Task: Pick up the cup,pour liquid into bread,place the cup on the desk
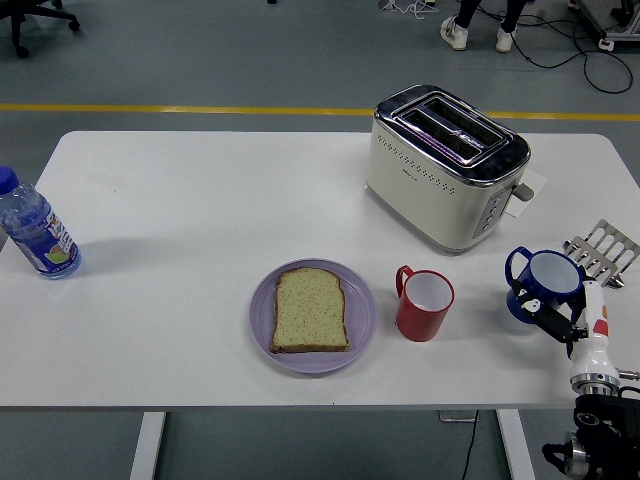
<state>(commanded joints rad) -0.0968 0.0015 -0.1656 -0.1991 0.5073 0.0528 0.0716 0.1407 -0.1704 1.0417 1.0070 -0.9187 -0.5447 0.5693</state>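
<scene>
A blue cup with a white inside hangs upright at the table's right side, and my right hand is shut on its lower near part. The arm comes up from the lower right corner. A red cup stands on the table to the left of the blue one, its handle facing left. Beside it, a slice of bread lies on a purple plate near the front edge. My left hand is out of view.
A cream toaster stands at the back right, behind the red cup. A water bottle stands at the far left edge. A small metal rack lies at the right edge behind the blue cup.
</scene>
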